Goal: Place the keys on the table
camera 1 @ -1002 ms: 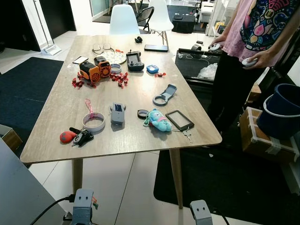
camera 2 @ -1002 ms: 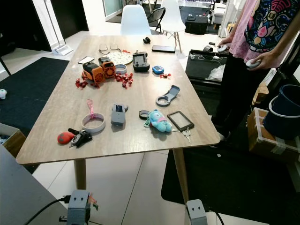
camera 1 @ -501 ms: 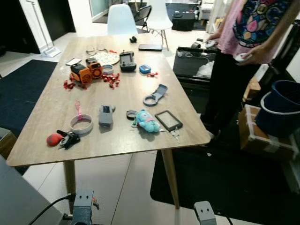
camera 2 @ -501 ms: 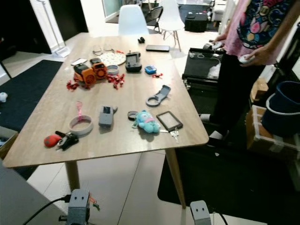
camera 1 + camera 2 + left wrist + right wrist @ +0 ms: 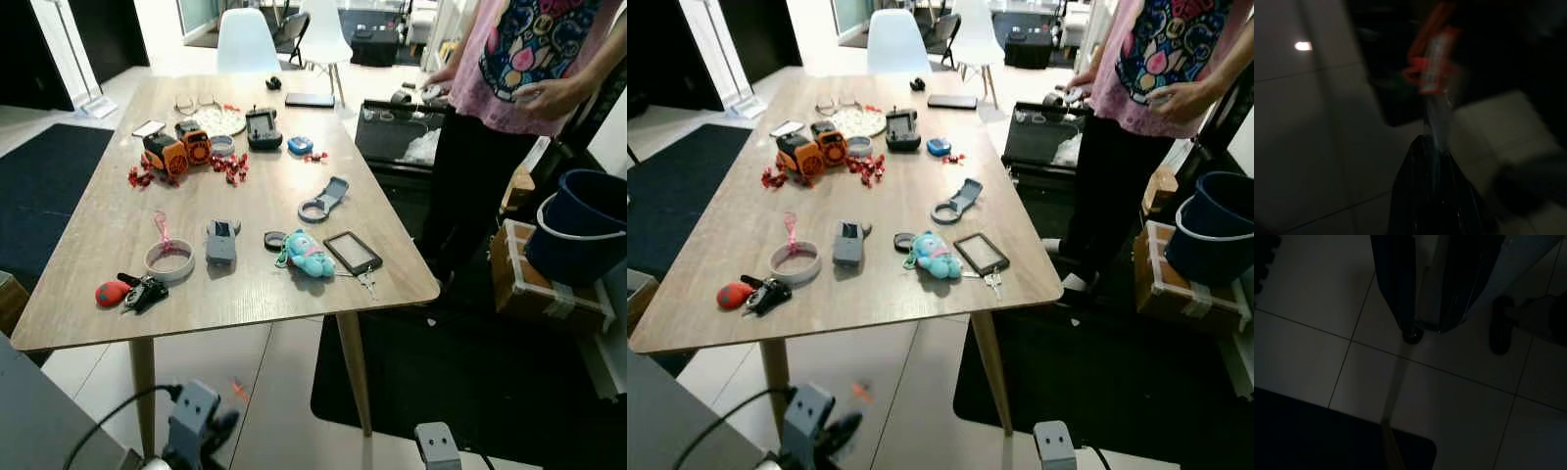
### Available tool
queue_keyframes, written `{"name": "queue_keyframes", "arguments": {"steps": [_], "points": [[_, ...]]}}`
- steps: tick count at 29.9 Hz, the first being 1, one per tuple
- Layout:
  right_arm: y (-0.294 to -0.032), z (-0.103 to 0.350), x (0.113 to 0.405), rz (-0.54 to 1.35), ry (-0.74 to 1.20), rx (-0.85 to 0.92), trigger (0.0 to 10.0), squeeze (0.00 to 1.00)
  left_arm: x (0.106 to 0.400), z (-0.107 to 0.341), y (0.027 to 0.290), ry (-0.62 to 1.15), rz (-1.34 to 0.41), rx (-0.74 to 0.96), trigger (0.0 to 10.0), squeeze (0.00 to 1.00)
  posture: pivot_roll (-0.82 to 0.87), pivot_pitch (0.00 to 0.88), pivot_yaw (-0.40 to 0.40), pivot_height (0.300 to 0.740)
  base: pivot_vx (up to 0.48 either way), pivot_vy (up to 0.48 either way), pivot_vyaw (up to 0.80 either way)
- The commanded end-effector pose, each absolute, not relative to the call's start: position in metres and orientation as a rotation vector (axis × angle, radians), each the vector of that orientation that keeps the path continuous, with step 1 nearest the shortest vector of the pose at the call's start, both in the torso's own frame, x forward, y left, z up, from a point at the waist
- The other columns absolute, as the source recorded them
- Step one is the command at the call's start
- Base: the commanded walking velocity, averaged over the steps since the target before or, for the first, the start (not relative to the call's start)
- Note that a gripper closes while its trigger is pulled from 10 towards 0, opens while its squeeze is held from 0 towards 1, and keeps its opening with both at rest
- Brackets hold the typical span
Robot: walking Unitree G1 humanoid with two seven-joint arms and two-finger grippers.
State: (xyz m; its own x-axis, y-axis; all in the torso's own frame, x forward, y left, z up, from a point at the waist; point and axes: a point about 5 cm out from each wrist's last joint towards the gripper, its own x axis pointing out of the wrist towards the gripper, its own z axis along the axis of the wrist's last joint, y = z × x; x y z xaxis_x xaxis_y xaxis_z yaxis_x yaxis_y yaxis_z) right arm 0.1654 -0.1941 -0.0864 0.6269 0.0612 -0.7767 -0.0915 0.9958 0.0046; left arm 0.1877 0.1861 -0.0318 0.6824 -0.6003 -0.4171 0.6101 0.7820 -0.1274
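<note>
Carrying keys toward the desk [image 5: 108, 220]
The left tool [image 5: 1436, 147], pinching the keys [image 5: 1432, 63], is hanging low; next, lifting them over the desk edge.

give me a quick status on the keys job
Left gripper low by the floor, shut on keys with orange tag. Right gripper idle over tiles. Wooden table ahead, cluttered; person at its right side.

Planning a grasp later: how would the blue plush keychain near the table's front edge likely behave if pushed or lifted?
The blue plush keychain looks soft and stuffed, so probably light and squashy under fingers. Lying flat on the wooden table, it would likely slide rather than roll. Its ring end may dangle when lifted.
</note>
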Motion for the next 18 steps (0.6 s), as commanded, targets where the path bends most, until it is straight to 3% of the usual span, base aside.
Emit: {"name": "queue_keyframes", "arguments": {"steps": [1,7,18], "points": [[-0.199,-0.088,0.160,0.074,0.903,-0.034,10.0,0.00,0.186,-0.008,0.206,0.428,-0.792,0.030,10.0,0.00,0.07,0.052,-0.002,0.740,0.000,0.000,0.00],[-0.201,-0.088,0.160,0.069,0.905,-0.034,10.0,0.00,0.183,0.019,0.207,0.385,-0.910,0.008,10.0,0.00,0.07,0.053,-0.001,0.740,0.000,0.000,0.00],[-0.203,-0.088,0.159,0.065,0.906,-0.034,10.0,0.00,0.214,0.133,0.140,0.029,-1.204,-0.171,10.0,0.00,0.07,0.049,-0.004,0.740,0.000,0.000,0.00]]}}
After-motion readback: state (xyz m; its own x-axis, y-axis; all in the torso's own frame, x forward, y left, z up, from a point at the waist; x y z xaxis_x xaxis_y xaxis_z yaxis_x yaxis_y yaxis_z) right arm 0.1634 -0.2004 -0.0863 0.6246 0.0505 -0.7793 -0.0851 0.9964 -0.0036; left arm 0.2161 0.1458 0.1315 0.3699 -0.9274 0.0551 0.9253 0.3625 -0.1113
